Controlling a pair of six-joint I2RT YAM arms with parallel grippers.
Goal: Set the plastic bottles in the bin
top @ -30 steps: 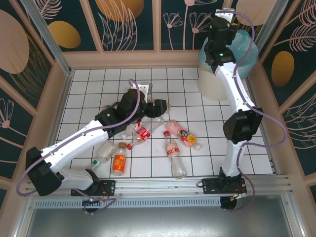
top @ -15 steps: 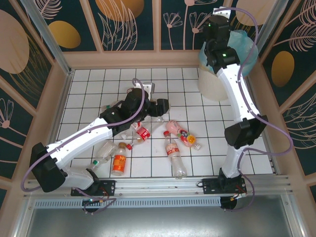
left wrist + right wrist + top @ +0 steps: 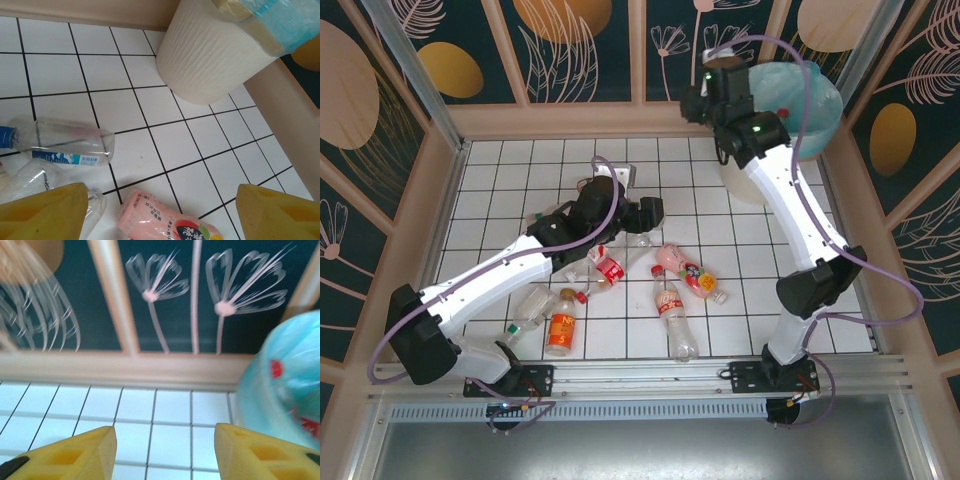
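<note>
The left fingers (image 3: 45, 212) stand apart with nothing between them, hovering over the cluster of plastic bottles (image 3: 672, 300) in the middle of the white tiled worktop (image 3: 520, 180). Under the gap lies a pink-labelled bottle (image 3: 160, 222). Just beyond it a clear bottle with a blue label (image 3: 65, 147) lies on its side, with a crumpled clear bottle (image 3: 30, 180) next to the left-hand finger. The right fingers (image 3: 65, 452) are likewise spread and empty, raised near the back wall just left of the bin (image 3: 745, 170). The bin stands upright in the far right corner, its light blue bag (image 3: 285, 385) folded over the rim, well apart from the bottles. Nearer the arm bases an orange-labelled bottle (image 3: 561, 328) and several red-labelled ones lie scattered on the tiles.
</note>
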